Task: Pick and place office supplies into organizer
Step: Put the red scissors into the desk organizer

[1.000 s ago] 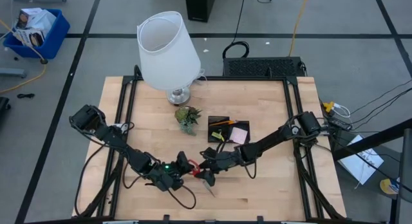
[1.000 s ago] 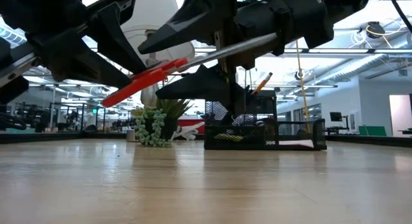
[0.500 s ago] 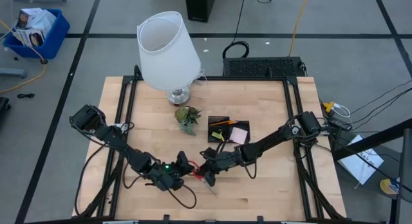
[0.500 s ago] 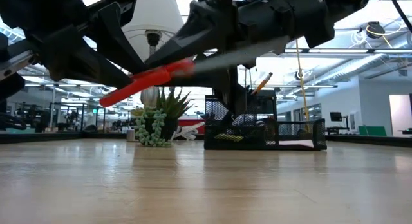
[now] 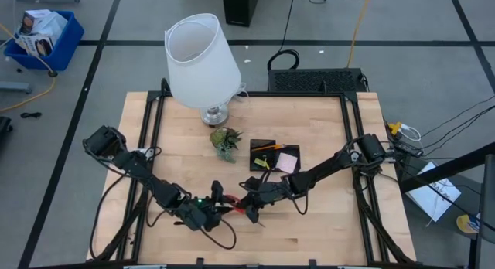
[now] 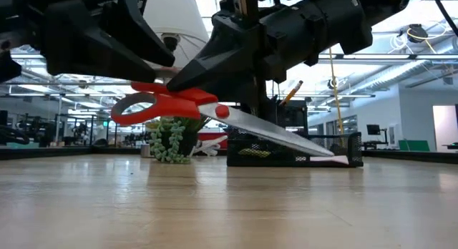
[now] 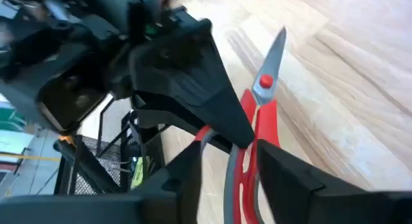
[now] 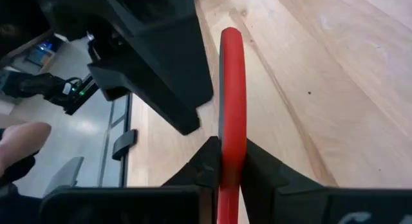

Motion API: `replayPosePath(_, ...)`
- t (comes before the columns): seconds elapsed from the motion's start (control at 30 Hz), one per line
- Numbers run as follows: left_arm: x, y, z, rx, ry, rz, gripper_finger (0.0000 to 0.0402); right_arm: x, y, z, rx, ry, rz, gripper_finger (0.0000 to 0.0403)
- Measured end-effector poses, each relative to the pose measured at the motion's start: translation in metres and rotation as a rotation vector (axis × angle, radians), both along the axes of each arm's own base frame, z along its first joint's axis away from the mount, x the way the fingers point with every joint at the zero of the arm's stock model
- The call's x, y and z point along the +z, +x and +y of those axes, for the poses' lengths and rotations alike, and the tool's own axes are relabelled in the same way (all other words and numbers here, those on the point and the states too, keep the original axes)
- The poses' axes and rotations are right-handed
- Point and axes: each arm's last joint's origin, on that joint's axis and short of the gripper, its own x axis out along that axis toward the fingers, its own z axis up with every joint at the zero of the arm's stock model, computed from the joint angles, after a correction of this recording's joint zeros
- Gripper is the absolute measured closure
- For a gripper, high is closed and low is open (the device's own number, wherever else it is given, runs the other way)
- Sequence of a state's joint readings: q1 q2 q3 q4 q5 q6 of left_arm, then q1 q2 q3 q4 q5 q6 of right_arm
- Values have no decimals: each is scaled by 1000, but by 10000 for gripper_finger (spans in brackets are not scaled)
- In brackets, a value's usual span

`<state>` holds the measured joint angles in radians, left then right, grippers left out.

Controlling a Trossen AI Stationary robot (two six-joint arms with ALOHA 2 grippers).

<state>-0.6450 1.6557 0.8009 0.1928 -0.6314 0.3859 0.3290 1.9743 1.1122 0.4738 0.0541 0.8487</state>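
A: Where are the red-handled scissors [image 6: 193, 109]?

B: In the air above the front middle of the counter [image 5: 309, 230], between the two arms. In the low view the handles sit high and the closed blades slope down, the tip clear of the wood.

A: Who holds them?

B: The right pincer [image 8: 230, 161] is clenched on the red handle; its own wrist view shows a finger pressed to each side of the red loop [image 8: 232, 89]. The low view has that pincer over the handle end by the pivot.

A: And the left pincer [image 7: 225, 161]?

B: It is at the same handles from the other side. Its fingers stand partly apart with the red grips between them, and one finger [image 7: 286, 172] lies against the red plastic. It is opening and only brackets the handle.

A: The organizer [image 5: 267, 156]?

B: It sits on the counter past the scissors, near the middle. A pink sticky-note pad [image 5: 287, 162] and an orange pencil [image 5: 268, 147] are in it, in separate compartments.

A: What else is around?

B: A small green plant [image 5: 226, 141] stands just beside the organizer, and a white-shaded lamp [image 5: 200, 59] behind the plant at the far edge.
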Motion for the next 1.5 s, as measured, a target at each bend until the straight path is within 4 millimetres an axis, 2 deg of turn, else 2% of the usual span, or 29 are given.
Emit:
replayPosePath(0.2, 2, -8, -5, 97, -47, -37, 181, -1, 0, -1, -17, -60, -9, 374)
replayPosePath(0.27, 3, -14, -8, 101, -62, -20, 167, -1, 0, 0, -18, -81, -14, 374)
replayPosePath(0.43, 12, -26, -15, 138, -252, -22, 150, 4, 0, -2, -65, -178, -46, 370)
replayPosePath(0.6, 11, -33, -22, -1, -456, 44, 147, 15, -2, -6, -127, -337, -94, 374)
replayPosePath(0.73, 0, -41, -20, -178, -573, 33, 146, 34, -6, -5, -187, -486, -155, 372)
replayPosePath(0.93, -15, -59, 1, -358, -768, -101, 146, 65, -19, -6, -352, -764, -184, 373)
replayPosePath(1.13, -19, -78, 34, -508, -919, -236, 146, 79, -17, -20, -503, -935, -194, 369)
replayPosePath(1.33, -27, -93, 53, -523, -912, -277, 146, 77, -14, -52, -592, -1000, -203, 374)
replayPosePath(1.5, -35, -102, 69, -396, -953, -289, 146, 62, -30, -85, -649, -987, -332, 369)
